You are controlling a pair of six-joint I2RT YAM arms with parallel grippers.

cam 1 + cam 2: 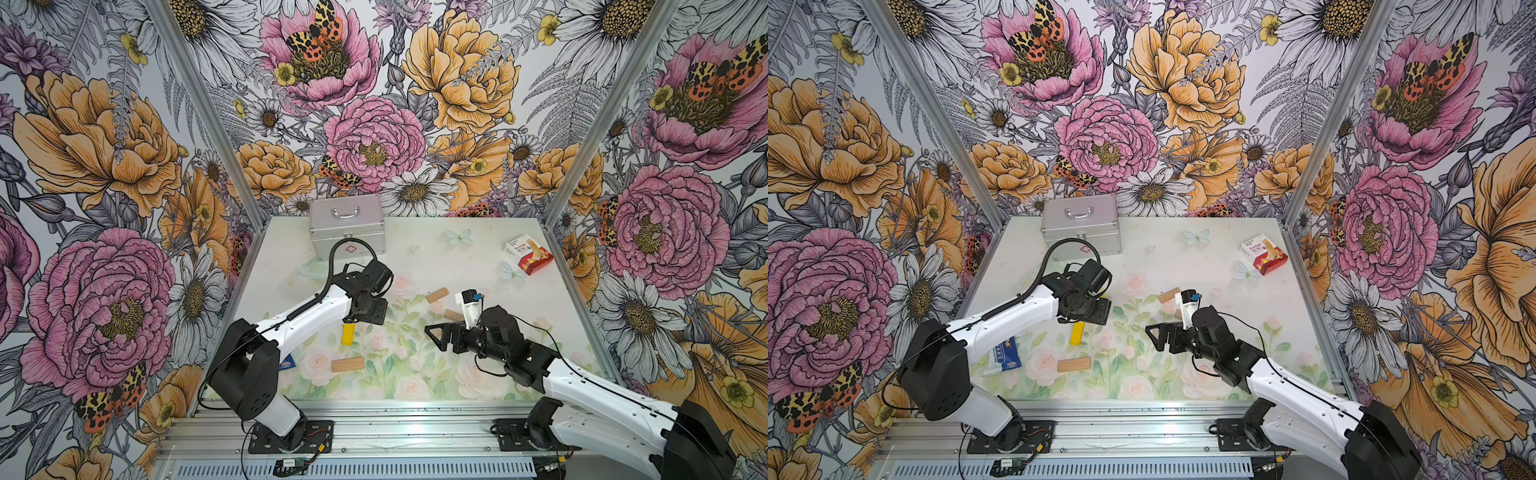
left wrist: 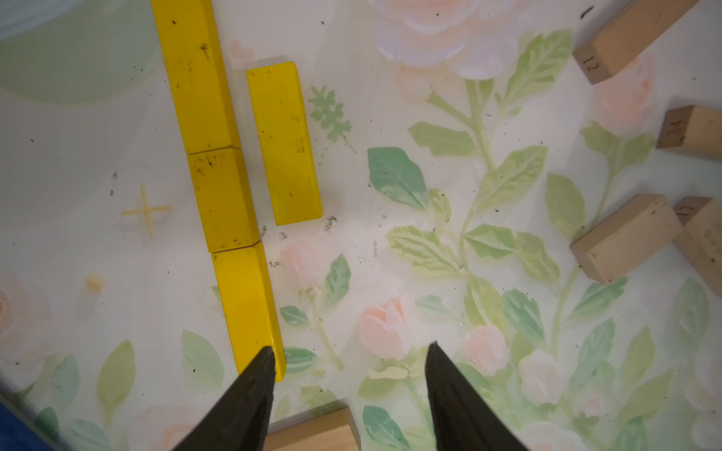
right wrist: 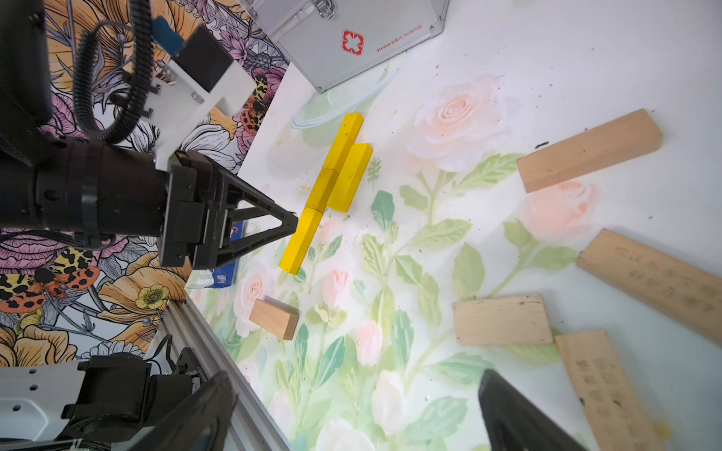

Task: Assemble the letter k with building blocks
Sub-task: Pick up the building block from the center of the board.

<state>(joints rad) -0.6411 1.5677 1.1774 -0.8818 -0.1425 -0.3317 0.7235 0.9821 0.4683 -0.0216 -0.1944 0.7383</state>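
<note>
Yellow row of 3 blocks end-to-end, 4th block alongside; L gripper, R gripper both spread, empty.

On the table, three building blocks lie end to end in one line, front to back, left of centre, with a fourth block parallel just beside it on its right, a narrow gap between. A lone block lies in front of the line, and four more blocks lie scattered to its right. The case stands back left, the carton back right, the sachet front left.
</note>
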